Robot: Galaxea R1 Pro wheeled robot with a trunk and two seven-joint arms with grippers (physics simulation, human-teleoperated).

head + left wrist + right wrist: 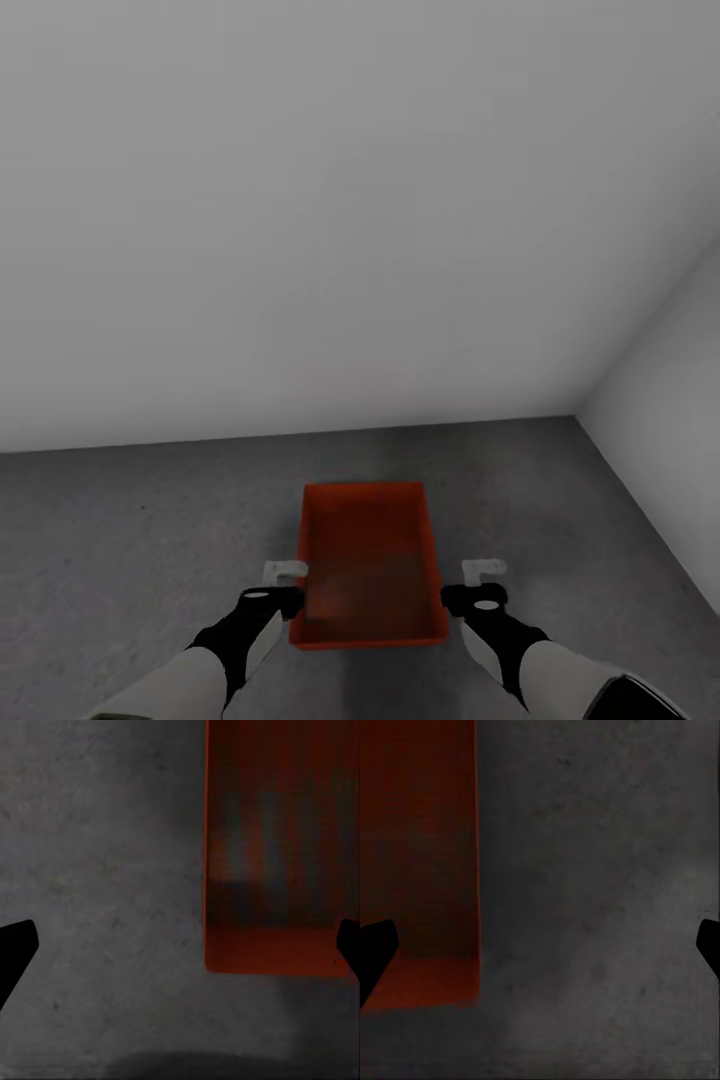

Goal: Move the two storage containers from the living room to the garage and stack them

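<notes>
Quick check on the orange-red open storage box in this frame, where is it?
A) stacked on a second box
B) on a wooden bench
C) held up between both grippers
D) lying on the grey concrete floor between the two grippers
D: the orange-red rectangular lidless box lies flat on the dark grey concrete floor, with the left gripper and right gripper open on either side of it, gripping nothing.
</notes>
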